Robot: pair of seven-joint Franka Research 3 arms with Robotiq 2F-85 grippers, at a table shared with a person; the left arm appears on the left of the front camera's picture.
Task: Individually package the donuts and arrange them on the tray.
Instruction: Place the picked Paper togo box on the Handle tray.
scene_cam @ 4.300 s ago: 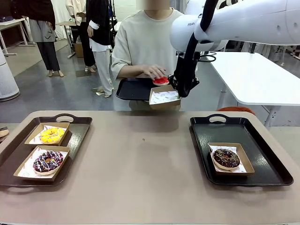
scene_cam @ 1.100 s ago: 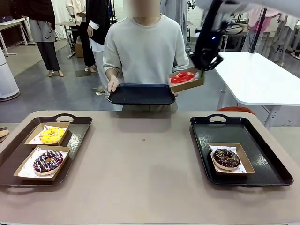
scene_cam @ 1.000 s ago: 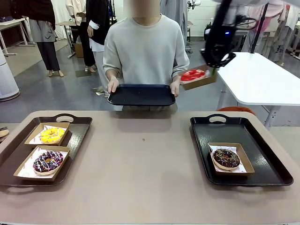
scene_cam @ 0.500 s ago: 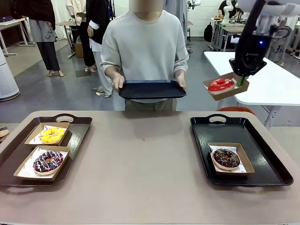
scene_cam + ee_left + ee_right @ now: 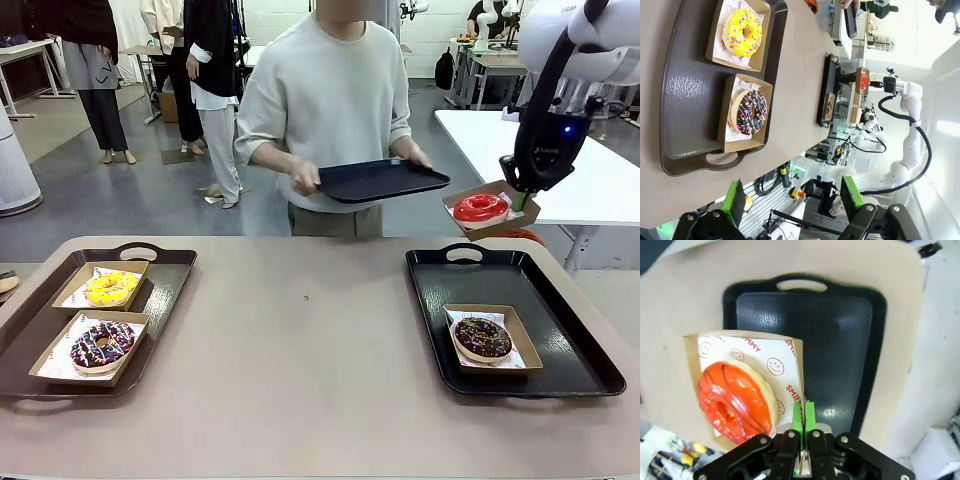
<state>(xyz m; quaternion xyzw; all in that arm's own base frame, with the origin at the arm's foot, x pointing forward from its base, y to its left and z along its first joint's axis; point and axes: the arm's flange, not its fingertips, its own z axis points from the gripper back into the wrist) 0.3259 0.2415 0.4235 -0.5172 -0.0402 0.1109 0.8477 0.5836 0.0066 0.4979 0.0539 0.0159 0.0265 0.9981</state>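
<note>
My right gripper [image 5: 803, 426]: pinched shut on the box [image 5: 747, 382] wall.
Red donut [image 5: 735, 400]: in that box, beside my fingers, above the black tray [image 5: 840, 340].
Risk: box tilts (thin edge hold), donut slides out.

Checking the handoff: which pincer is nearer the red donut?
Right. The right pincer is shut on the wall of the box holding the red donut, above the black tray's far end. The left pincer hangs open beyond the brown tray, far off.
</note>
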